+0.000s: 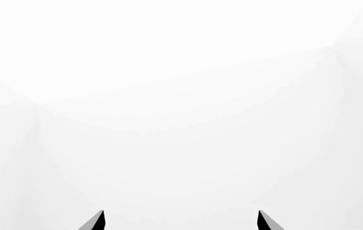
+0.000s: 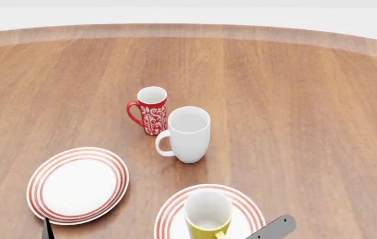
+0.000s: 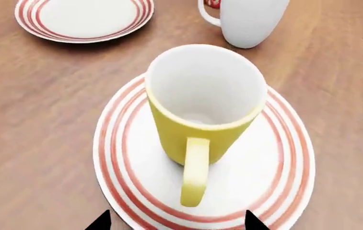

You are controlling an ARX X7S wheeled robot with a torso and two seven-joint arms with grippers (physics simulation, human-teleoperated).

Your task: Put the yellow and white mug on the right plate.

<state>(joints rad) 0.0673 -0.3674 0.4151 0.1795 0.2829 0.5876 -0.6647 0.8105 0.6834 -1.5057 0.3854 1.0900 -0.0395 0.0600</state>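
The yellow and white mug stands upright on the right plate, its yellow handle pointing toward my right gripper. In the head view the mug sits on that plate at the bottom edge. My right gripper is open and empty, its fingertips apart just short of the handle, touching nothing. Part of the right arm shows in the head view at the bottom right. My left gripper is open and empty, facing only blank white.
The left plate lies left of the right plate. A tall all-white mug and a slim red floral mug stand behind the plates. The round wooden table's far edge curves across the back.
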